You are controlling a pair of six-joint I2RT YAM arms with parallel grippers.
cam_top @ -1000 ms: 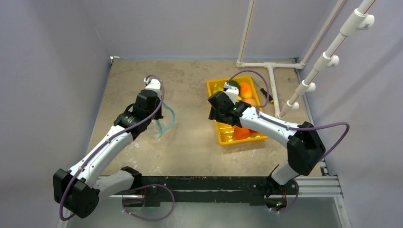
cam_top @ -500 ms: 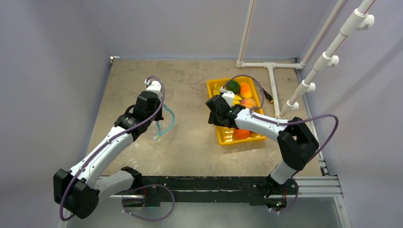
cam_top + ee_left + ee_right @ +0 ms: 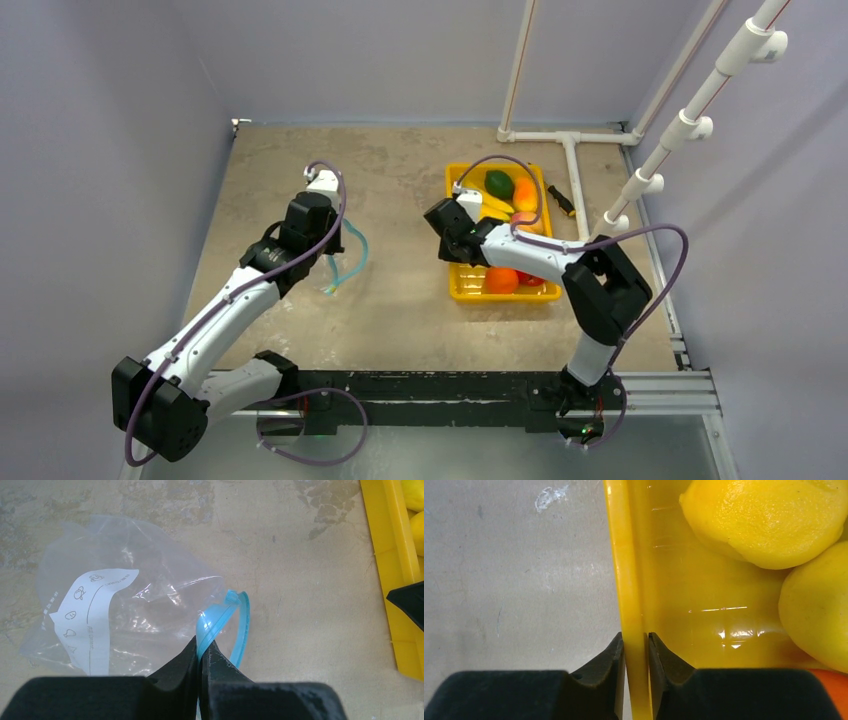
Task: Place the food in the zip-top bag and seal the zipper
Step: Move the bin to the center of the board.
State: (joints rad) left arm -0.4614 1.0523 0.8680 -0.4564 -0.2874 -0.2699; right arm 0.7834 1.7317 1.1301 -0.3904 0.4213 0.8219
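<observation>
Right gripper (image 3: 634, 642) astride rim of yellow tray (image 3: 628, 555), open table (image 3: 514, 580) alongside.

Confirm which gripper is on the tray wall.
The right gripper: its jaws straddle the side wall of the yellow tray, lemons just inside. The left gripper is instead shut on the zipper of the bag.
</observation>
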